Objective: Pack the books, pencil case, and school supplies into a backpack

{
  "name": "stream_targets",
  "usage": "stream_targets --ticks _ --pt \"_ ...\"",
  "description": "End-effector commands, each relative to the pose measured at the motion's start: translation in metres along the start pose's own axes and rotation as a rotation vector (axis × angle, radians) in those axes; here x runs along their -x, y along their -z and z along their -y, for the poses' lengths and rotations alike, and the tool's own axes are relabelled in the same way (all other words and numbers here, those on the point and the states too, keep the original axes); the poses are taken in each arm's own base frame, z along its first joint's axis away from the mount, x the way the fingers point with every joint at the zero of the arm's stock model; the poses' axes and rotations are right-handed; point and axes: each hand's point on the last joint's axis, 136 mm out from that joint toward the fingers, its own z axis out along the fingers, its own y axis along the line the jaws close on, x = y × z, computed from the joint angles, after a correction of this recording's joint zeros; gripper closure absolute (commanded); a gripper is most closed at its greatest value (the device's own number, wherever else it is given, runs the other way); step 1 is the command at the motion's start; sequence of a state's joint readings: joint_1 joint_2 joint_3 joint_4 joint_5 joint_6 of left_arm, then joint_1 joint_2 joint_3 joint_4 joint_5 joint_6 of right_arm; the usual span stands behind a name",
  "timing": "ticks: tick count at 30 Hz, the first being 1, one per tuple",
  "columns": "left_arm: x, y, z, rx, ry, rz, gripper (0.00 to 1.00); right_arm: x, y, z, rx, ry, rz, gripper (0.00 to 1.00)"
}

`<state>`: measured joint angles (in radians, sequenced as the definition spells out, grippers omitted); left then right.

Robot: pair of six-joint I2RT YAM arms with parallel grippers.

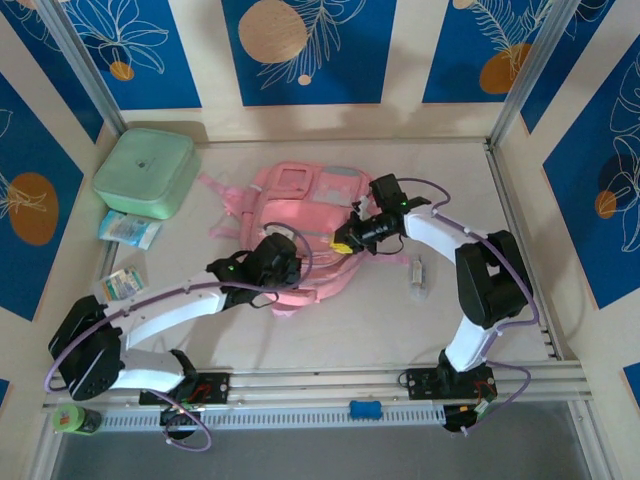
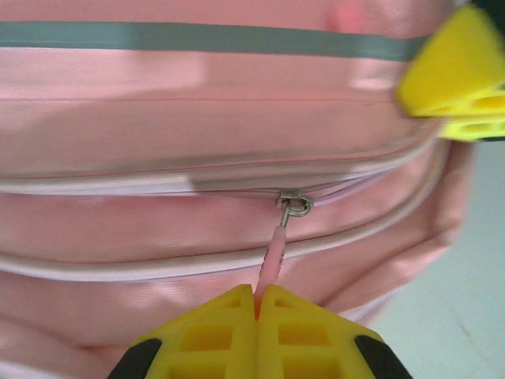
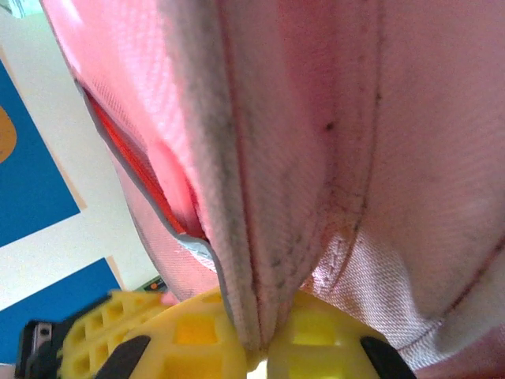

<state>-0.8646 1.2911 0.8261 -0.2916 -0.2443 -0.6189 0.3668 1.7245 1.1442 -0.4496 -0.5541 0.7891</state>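
Note:
The pink backpack (image 1: 300, 215) lies flat in the middle of the table. My left gripper (image 2: 256, 304) is shut on the pink zipper pull (image 2: 272, 257), whose metal slider (image 2: 293, 204) sits on a closed zipper line. In the top view this gripper (image 1: 285, 262) is at the bag's near edge. My right gripper (image 3: 264, 351) is shut on a pinched fold of the backpack's fabric (image 3: 268, 197), at the bag's right side (image 1: 345, 240). Its yellow fingers (image 2: 458, 71) appear at the upper right of the left wrist view. The books are out of view.
A mint-green box (image 1: 145, 172) stands at the back left, with a blue-white packet (image 1: 130, 230) and a smaller packet (image 1: 122, 285) in front of it. A small white item (image 1: 418, 272) lies right of the bag. A tape roll (image 1: 75, 420) sits by the left base.

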Motion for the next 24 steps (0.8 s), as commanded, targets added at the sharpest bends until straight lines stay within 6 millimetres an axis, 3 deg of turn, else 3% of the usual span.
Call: stream_targets --ticks 1,12,19,24 --pt "-0.018 0.002 -0.043 0.101 -0.02 -0.056 1.0 0.014 0.034 -0.006 -0.001 0.072 0.064 1.0" --pt "0.002 -0.008 -0.091 0.111 0.047 0.014 1.0 0.035 0.068 -0.018 0.039 0.143 0.075 1.0" --pt "0.033 -0.018 -0.119 0.12 0.093 0.114 1.0 0.051 0.082 -0.012 0.02 0.158 0.11 1.0" --pt "0.048 -0.016 -0.074 -0.059 -0.038 0.149 1.0 0.048 0.076 -0.017 0.036 0.168 0.094 1.0"
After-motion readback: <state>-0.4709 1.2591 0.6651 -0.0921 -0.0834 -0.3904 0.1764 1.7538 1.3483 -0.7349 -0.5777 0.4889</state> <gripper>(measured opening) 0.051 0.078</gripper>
